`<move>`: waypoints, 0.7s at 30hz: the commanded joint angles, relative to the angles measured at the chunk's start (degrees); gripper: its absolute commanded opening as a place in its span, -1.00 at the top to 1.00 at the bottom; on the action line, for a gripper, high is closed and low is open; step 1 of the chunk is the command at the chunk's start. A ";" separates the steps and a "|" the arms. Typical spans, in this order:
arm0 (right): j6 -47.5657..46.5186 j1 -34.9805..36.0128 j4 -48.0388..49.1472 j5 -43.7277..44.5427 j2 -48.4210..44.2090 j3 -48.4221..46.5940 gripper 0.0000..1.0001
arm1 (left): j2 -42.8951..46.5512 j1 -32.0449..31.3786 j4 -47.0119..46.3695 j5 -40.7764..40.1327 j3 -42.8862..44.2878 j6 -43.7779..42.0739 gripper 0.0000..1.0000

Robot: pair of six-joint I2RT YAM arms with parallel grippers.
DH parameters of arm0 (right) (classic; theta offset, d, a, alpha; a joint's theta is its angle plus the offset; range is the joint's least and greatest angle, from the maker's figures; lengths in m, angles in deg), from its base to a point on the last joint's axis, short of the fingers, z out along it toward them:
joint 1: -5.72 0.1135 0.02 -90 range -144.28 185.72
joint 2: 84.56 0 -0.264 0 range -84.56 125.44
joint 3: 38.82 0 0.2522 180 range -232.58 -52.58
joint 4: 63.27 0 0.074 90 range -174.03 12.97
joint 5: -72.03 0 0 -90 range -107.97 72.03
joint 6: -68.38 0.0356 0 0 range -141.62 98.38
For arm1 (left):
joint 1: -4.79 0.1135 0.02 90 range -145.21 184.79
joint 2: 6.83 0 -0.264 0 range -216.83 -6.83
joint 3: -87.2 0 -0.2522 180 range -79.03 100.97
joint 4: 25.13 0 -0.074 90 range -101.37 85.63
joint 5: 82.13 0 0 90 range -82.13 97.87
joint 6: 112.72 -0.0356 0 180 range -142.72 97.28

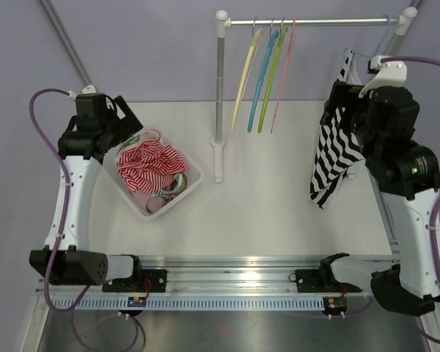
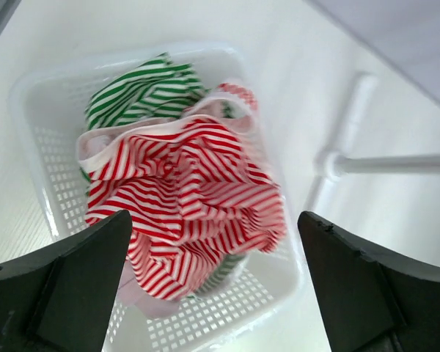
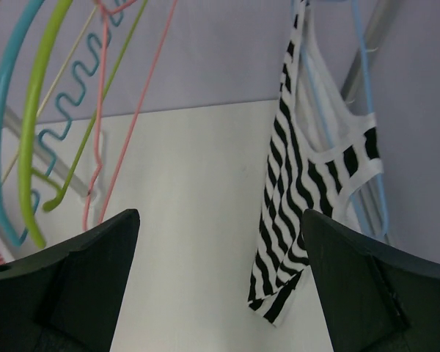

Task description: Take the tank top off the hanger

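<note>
The black-and-white striped tank top (image 1: pixel 330 158) hangs on a pale blue hanger (image 1: pixel 378 45) at the right end of the rail. In the right wrist view the tank top (image 3: pixel 290 220) droops from the hanger (image 3: pixel 367 110), just right of centre. My right gripper (image 1: pixel 337 110) is close beside the garment and stands open (image 3: pixel 220 213), nothing between its fingers. My left gripper (image 1: pixel 132 125) hovers open (image 2: pixel 213 217) over the white basket (image 2: pixel 51 73), gripping nothing; a red-striped garment (image 2: pixel 191 191) lies below it.
The white basket (image 1: pixel 194 187) at the left holds the red-striped garment (image 1: pixel 150 165) and a green-striped one (image 2: pixel 132 92). The rack's upright pole (image 1: pixel 220 95) stands mid-table. Several empty coloured hangers (image 1: pixel 268 73) hang from the rail (image 1: pixel 315 22).
</note>
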 commanded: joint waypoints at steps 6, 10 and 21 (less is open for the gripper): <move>-4.79 -15.49 0.95 2.43 14.34 -12.92 -0.99 | 22.36 -2.84 -2.01 12.55 -6.52 -9.26 -0.98; -8.92 -23.03 1.13 -6.76 20.67 -17.49 -0.99 | 30.80 -3.64 -2.89 21.57 -13.46 -11.64 -0.98; -9.98 -31.59 -5.55 -23.30 37.37 -33.83 -0.37 | 38.64 -13.57 0.71 18.01 -18.75 -15.42 -0.98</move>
